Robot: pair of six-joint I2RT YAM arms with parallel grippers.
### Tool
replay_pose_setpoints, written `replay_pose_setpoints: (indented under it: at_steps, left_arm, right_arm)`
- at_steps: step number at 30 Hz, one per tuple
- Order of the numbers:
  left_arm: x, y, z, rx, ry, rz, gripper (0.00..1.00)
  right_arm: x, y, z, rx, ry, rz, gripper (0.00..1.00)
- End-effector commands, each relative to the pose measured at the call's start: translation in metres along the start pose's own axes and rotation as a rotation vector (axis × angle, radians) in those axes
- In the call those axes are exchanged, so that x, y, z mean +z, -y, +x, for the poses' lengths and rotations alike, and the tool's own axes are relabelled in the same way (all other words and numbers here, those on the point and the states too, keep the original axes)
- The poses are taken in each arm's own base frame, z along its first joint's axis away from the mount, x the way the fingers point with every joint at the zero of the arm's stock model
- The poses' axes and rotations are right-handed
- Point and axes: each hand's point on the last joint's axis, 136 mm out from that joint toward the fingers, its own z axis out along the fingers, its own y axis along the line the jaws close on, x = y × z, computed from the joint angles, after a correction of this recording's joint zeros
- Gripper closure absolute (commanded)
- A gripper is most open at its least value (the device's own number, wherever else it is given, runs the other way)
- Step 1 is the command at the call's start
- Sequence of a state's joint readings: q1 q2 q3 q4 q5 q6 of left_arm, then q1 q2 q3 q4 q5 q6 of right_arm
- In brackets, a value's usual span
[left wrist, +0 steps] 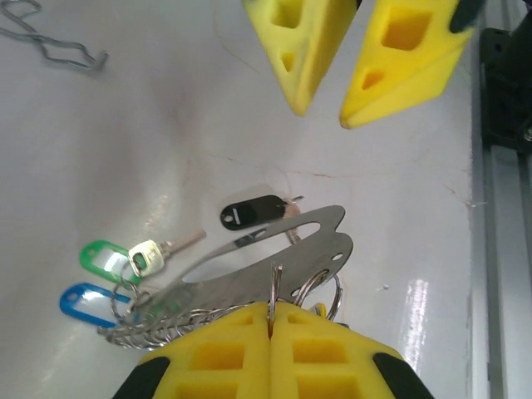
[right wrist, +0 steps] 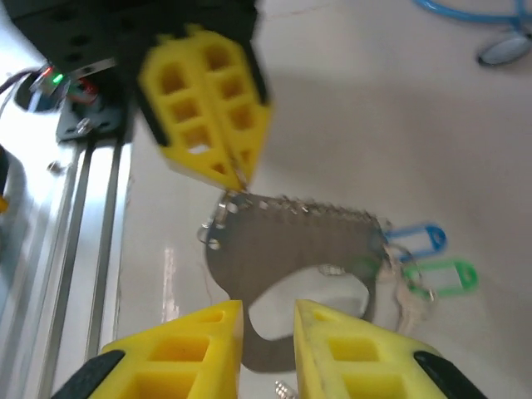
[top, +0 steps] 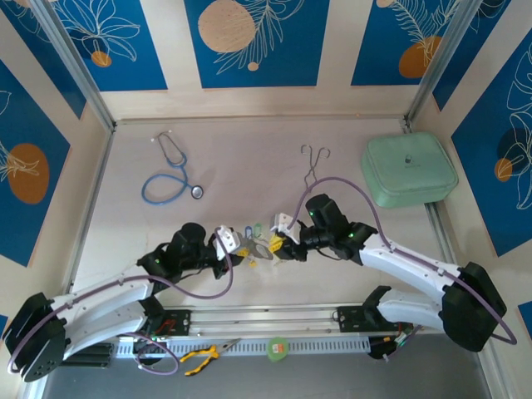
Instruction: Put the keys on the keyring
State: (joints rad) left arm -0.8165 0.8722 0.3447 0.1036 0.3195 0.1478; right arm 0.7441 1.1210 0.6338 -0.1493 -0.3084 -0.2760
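**Top view:** both arms reach inward, forearms low, the left gripper [top: 245, 256] and right gripper [top: 277, 243] tip to tip over the keyring [top: 260, 248].

**Left wrist:** the left gripper [left wrist: 270, 320] pinches the keyring [left wrist: 274, 262] by its rim. A black key [left wrist: 251, 214] tag lies just ahead, a silver key [left wrist: 158, 252] to its left.

**Right wrist:** the right gripper [right wrist: 268, 332] stands parted, the keyring [right wrist: 291, 241] just beyond its tips, apparently untouched.

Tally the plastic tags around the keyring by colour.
green tag: 1
blue tag: 1
black tag: 1
yellow tag: 1
Total: 4
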Motion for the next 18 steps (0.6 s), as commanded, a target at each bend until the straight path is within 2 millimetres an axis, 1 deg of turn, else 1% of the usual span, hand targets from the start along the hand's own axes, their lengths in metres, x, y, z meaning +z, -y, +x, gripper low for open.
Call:
replay_pose_setpoints:
  at_steps: [1, 3, 4, 5, 8, 13, 16, 18]
  left_arm:
    - [-0.002, -0.005, 0.002, 0.027, -0.002, -0.041, 1.0]
    - [-0.002, -0.003, 0.004, 0.025, -0.009, -0.03, 1.0]
    - [-0.001, -0.002, 0.005, 0.022, -0.014, -0.026, 1.0]
    - [0.0, -0.001, 0.006, 0.02, -0.019, -0.018, 1.0]
    - [0.002, 0.001, 0.007, 0.019, -0.028, 0.002, 1.0]
    - [0.005, 0.004, 0.009, 0.017, -0.047, 0.023, 1.0]
    - [0.004, 0.004, 0.009, 0.019, -0.043, 0.022, 1.0]
    - [0.004, 0.004, 0.009, 0.021, -0.041, 0.019, 1.0]
  right_arm:
    - [0.0, 0.029, 0.015, 0.331, -0.127, 0.163, 0.75]
    - [0.001, 0.034, 0.024, 0.507, -0.214, 0.198, 0.73]
    - [0.001, 0.034, 0.037, 0.597, -0.291, 0.226, 0.72]
    - [0.001, 0.037, 0.041, 0.665, -0.342, 0.253, 0.72]
    - [-0.002, 0.031, 0.065, 0.806, -0.516, 0.288, 0.7]
    - [0.001, 0.014, 0.088, 0.887, -0.693, 0.29, 0.66]
    - [0.008, 0.005, 0.101, 0.885, -0.771, 0.282, 0.65]
    - [0.012, 0.005, 0.109, 0.876, -0.815, 0.291, 0.63]
